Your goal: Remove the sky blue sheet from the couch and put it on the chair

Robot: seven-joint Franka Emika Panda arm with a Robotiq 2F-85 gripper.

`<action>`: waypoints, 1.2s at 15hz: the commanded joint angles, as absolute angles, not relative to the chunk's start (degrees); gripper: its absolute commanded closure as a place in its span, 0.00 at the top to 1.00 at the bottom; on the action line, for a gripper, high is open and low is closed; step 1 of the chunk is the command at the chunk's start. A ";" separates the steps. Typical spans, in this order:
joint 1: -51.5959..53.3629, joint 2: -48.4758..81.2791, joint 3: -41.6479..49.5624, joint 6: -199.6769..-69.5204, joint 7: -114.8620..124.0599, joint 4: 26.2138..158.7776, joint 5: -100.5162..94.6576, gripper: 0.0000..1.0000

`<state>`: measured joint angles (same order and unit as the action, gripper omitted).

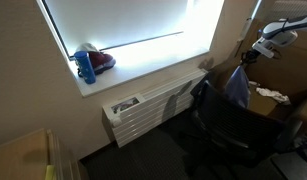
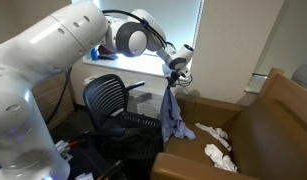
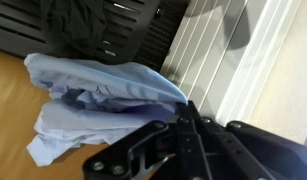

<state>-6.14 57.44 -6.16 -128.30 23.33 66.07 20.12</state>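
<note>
The sky blue sheet (image 2: pixel 171 115) hangs bunched from my gripper (image 2: pixel 176 68), in the air between the brown couch (image 2: pixel 268 120) and the black office chair (image 2: pixel 111 98). Its lower end hangs beside the chair's seat edge. In an exterior view the gripper (image 1: pixel 255 52) holds the sheet (image 1: pixel 236 85) beside the chair (image 1: pixel 228 125). In the wrist view the shut fingers (image 3: pixel 188 115) pinch the sheet (image 3: pixel 98 95), with the chair (image 3: pixel 93 25) beyond it and the couch's brown surface (image 3: pixel 8 110) at the left.
White cloths (image 2: pixel 218 150) lie on the couch seat. A white radiator (image 1: pixel 153 105) stands under the bright window. A blue bottle (image 1: pixel 85 66) and a red object (image 1: pixel 100 60) sit on the sill. My arm (image 2: pixel 53 50) reaches over the chair.
</note>
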 commanded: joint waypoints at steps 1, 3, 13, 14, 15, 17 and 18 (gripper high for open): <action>0.87 49.38 -1.20 -123.47 25.94 67.88 13.56 0.00; 0.10 52.23 -2.10 -124.99 25.33 65.31 14.62 0.00; 2.19 58.02 -5.30 -116.44 19.84 59.93 15.04 0.00; 2.32 59.71 -6.15 -115.50 18.15 58.43 15.22 0.00; 2.31 61.58 -7.11 -114.68 16.31 56.69 15.56 0.00; 1.88 64.63 -8.69 -114.22 12.66 54.50 16.32 0.00; 1.57 66.09 -9.41 -113.40 11.14 53.27 16.76 0.00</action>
<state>2.86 60.79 -7.33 -116.75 16.56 59.57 14.80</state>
